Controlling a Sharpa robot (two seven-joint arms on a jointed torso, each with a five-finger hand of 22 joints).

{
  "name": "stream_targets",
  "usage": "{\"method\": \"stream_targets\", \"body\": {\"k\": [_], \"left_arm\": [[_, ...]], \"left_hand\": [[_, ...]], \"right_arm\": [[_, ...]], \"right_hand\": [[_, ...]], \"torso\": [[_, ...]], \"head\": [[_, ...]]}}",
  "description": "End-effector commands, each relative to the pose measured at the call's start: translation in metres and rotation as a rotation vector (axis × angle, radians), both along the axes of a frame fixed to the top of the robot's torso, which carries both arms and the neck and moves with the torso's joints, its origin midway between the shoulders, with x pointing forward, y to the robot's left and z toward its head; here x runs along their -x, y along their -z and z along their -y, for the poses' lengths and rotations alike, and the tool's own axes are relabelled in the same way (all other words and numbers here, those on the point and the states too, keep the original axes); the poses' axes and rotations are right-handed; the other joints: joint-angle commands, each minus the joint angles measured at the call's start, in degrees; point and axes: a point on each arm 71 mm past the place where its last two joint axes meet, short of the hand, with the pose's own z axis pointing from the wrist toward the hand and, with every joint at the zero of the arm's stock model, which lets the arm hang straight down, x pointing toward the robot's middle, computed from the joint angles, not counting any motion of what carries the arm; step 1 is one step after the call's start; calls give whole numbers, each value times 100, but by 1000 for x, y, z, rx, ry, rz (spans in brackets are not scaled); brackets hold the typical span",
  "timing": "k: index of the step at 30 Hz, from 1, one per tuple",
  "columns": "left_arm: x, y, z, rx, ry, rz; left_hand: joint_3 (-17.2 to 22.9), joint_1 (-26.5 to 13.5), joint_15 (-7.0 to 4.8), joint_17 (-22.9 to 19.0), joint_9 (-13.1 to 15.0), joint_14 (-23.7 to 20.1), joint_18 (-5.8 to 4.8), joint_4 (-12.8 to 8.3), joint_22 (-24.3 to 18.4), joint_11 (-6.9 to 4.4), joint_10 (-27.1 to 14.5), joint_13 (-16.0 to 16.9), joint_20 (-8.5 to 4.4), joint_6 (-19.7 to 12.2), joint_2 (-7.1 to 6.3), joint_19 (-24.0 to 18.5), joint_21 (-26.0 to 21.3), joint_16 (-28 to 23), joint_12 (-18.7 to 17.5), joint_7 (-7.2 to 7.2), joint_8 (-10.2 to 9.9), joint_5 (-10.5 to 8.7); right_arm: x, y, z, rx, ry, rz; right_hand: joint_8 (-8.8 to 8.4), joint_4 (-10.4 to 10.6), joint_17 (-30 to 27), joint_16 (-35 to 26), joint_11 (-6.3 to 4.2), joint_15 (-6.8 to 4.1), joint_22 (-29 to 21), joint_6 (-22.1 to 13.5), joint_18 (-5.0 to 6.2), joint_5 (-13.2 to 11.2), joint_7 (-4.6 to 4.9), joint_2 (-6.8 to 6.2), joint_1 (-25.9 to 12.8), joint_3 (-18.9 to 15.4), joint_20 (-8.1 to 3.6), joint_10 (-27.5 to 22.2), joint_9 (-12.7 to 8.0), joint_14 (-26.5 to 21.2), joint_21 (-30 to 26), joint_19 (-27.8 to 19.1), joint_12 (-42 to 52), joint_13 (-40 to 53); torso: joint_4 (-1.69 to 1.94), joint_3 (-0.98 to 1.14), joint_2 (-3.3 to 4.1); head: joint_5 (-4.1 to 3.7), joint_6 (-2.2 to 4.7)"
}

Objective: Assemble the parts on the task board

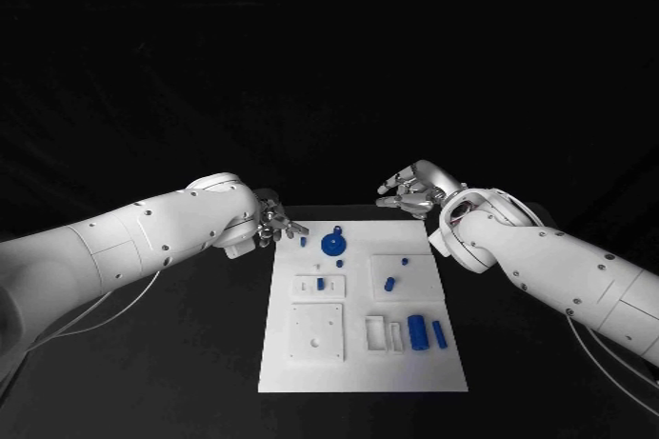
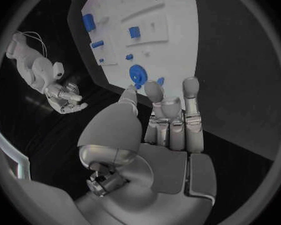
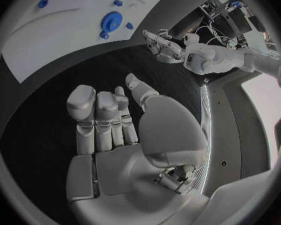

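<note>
Right wrist view shows right robot hand (image 3: 115, 130) empty, fingers apart.

A black table (image 1: 165, 363) fills the lower part of the head view, its surface matte and dark. Behind it hangs a black cloth backdrop (image 1: 329, 87) with faint folds, closing off the far side. Light falls mostly on the middle of the table and fades to darkness at the edges. In the right wrist view, a pale grey floor or platform (image 3: 265, 100) lies beside the table, and cluttered equipment (image 3: 231, 12) stands farther off, too small to identify.
</note>
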Motion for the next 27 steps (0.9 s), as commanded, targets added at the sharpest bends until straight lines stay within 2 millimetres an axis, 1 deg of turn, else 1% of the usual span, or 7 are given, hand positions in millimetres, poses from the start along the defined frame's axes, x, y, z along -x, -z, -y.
{"method": "stream_targets", "body": {"k": [1,3,4,9,15,22,27], "left_arm": [[-6,-1,1,11,59,-38],[-10,-2,-1,3,53,-35],[-13,-2,-2,-4,49,-35],[-21,-2,-3,-40,47,-46],[-28,4,-3,-63,51,-67],[-29,14,0,-62,56,-88],[-30,17,1,-75,36,-69]], "left_hand": [[-48,-30,30,7,-363,5,87,-13,113,42,-7,4,39,-63,49,-6,21,32,32,21,76,12],[-61,-47,31,3,-463,9,92,0,112,44,-2,1,42,-112,43,-6,28,39,40,28,129,-2],[-59,-47,32,-7,-590,13,97,17,113,44,-6,-5,43,-145,33,-10,40,48,48,31,239,-6],[-55,-62,30,2,-619,15,96,24,111,44,1,-7,43,-154,57,-9,44,57,53,26,266,-25],[-53,-32,30,-22,-631,-1,93,-36,110,39,-13,-9,43,-119,69,-20,40,46,51,14,316,-23],[-88,-120,25,-25,-604,-5,87,-1,110,34,-17,-11,39,-120,45,-25,37,48,53,3,361,-100],[-72,-151,14,3,-534,28,83,21,113,24,5,-9,26,-148,21,-7,56,72,65,-8,431,89]], "right_arm": [[1,-1,-2,-2,-12,-2],[1,-1,-3,-3,-14,-1],[1,-1,-3,-4,-15,-1],[1,-3,-5,-6,-19,2],[1,-7,-7,-9,-23,8],[1,-9,-8,-11,-24,13],[1,-10,-9,-11,-25,14]], "right_hand": [[-5,45,5,-13,-16,-12,654,-33,33,29,-8,16,-55,-4,-31,28,-7,23,-28,34,-23,-4],[-5,45,5,-13,-16,-12,654,-33,33,29,-8,16,-55,-4,-31,28,-7,23,-28,34,-23,-4],[-5,52,6,-10,-17,-12,654,-35,34,31,-10,15,-60,-3,-31,36,-11,26,-30,35,-14,0],[-5,53,7,-9,-17,-12,654,-35,34,32,-10,15,-62,-3,-31,36,-12,27,-29,35,-14,0],[-4,62,10,-3,-18,-13,657,-32,33,39,-11,14,-69,-1,-32,41,-15,30,-18,39,-9,2],[-4,67,9,-3,-18,-14,657,-31,33,50,-11,14,-69,3,-32,41,-19,32,-19,41,-11,0],[-4,59,11,-2,-21,-15,657,-25,34,172,-11,5,-66,28,-33,38,-27,33,-19,42,-14,-2]], "torso": [[-44,-10,41],[-64,-13,56],[-80,-15,66],[-122,-26,112],[-171,-47,158],[-205,-60,190],[-225,-65,203]], "head": [[-4,49],[12,85],[36,95],[92,123],[157,121],[176,135],[204,146]]}}
